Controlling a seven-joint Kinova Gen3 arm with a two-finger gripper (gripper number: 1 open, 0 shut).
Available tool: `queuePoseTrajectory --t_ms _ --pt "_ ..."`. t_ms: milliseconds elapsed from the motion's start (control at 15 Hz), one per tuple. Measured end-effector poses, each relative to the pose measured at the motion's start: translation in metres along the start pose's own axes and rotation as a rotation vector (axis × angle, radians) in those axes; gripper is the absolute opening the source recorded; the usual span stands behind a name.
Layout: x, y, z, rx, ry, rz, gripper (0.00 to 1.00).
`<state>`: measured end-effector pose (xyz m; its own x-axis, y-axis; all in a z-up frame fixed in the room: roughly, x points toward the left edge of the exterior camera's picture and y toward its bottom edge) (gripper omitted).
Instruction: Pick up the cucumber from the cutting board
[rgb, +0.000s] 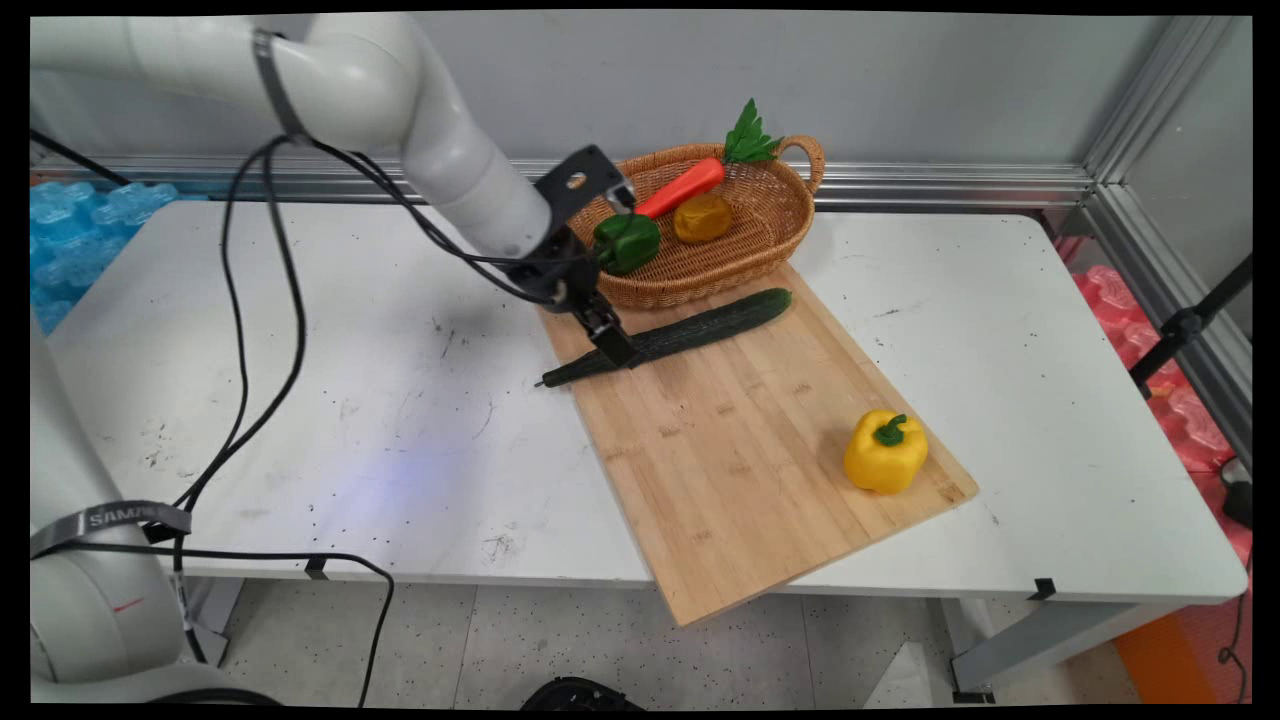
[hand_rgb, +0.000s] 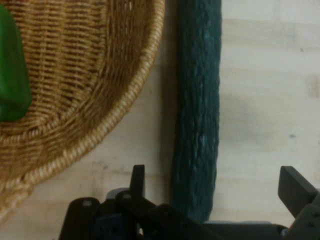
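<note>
Two fingers of the gripper (hand_rgb: 212, 187) stand spread, straddling the cucumber (hand_rgb: 197, 110) lying on the cutting board (rgb: 760, 450); just beside it sits the wicker basket (hand_rgb: 95, 75) holding a green pepper (hand_rgb: 11, 70).

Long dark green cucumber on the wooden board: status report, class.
Black two-finger gripper open, fingers either side of the long dark green cucumber. Cucumber flat on bamboo cutting board. Woven wicker basket close beside it.

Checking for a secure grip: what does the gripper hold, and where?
Nothing is held: the gripper is open, jaws either side of the cucumber near its stem end, not closed on it.
</note>
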<state>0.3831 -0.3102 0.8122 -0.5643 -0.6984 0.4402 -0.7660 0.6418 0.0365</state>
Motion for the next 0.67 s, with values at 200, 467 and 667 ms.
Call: queuePoseTrajectory --t_ms 200,467,667 --pt "0.010 0.004 0.021 0.019 -0.003 -0.022 1.00" --pt "0.019 0.009 0.039 0.037 -0.010 -0.040 1.00" --pt "0.025 0.013 0.051 0.047 -0.018 -0.046 0.00"
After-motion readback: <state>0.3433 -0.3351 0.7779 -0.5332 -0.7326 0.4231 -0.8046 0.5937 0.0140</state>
